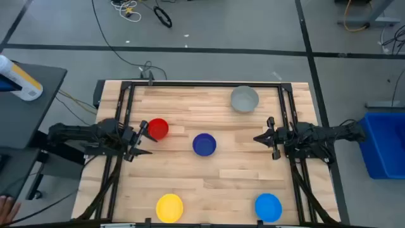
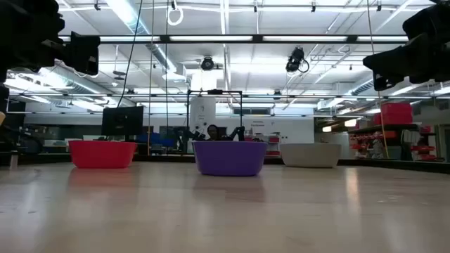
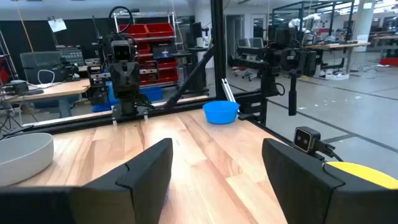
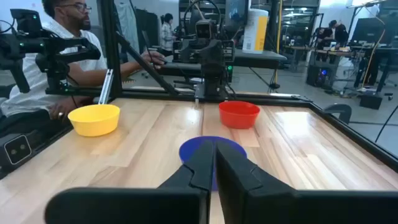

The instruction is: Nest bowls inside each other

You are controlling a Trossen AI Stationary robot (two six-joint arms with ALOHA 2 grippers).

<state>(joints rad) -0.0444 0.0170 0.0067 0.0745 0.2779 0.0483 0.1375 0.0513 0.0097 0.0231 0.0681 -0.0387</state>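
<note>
Five bowls stand apart on their bases on the wooden table. The grey bowl (image 1: 244,99) is at the far side and the red bowl (image 1: 157,128) left of centre. The dark blue bowl (image 1: 204,144) is in the middle. The yellow bowl (image 1: 169,207) and the lighter blue bowl (image 1: 268,206) are near the front edge. My left gripper (image 1: 145,138) hovers open at the left, just beside the red bowl and above table level. My right gripper (image 1: 257,137) hovers shut at the right, pointing at the dark blue bowl (image 4: 211,149).
A black frame (image 1: 202,85) runs along the table's far edge and down both sides. A person (image 4: 62,56) sits beyond the table's front-left corner, seen in the right wrist view. Bare wood lies between the bowls.
</note>
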